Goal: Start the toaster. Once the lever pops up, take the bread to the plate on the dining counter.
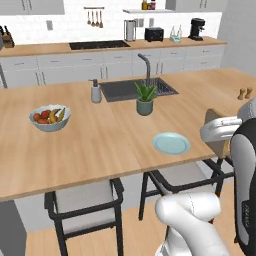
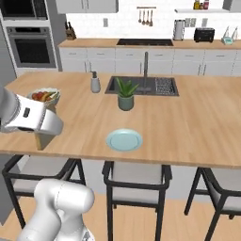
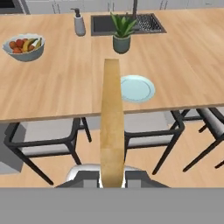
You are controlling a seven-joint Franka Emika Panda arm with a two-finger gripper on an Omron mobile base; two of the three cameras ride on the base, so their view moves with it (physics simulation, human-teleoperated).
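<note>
While pinched edge-on, bread [image 3: 112, 131] pale tan, brown-crusted, pincer [image 3: 112, 177] clamped.

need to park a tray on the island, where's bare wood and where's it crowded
Bare wood: between the fruit bowl and plate, and right of the plate. Crowded: the sink area, with soap dispenser and potted plant.

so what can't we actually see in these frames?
- Gripper fingertips: hand view, hidden behind the pale tan bread slice seen edge-on.
- Bread: left base view, mostly behind the white arm.
- Small black boxy toaster: lever and controls too small.
- Light-wood dining counter: right base view, cut off at the right edge.
</note>
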